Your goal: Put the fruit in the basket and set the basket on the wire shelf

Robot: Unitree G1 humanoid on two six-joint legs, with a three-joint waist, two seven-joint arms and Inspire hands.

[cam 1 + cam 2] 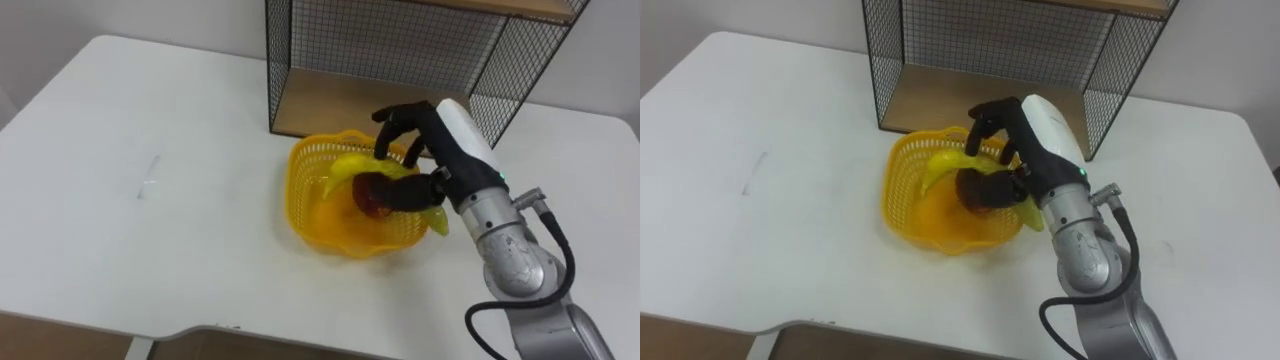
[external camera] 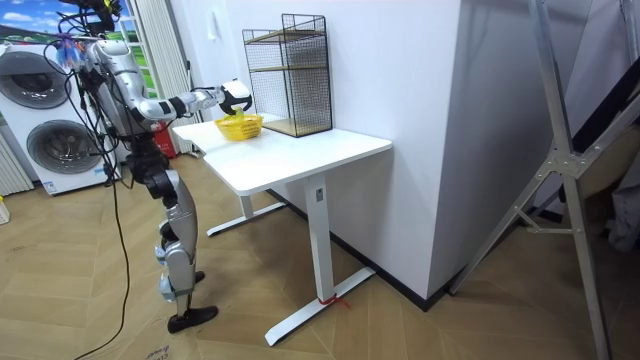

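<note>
**A:** Where is the dark red fruit [image 1: 372, 192] lying?

**B:** Inside the yellow basket [image 1: 310, 215], in front of the banana [image 1: 340, 172]. The right hand [image 1: 440, 150] is reaching in from the robot's right and curling round the banana, with the thumb lying against its near side and the fingers arching over the far side.

**A:** And the wire shelf [image 1: 330, 105]?

**B:** It is standing just behind the basket, straight beyond those fingers. Likely the hand is facing a let-go, then a grip on the rim and a short carry away from the robot.
</note>
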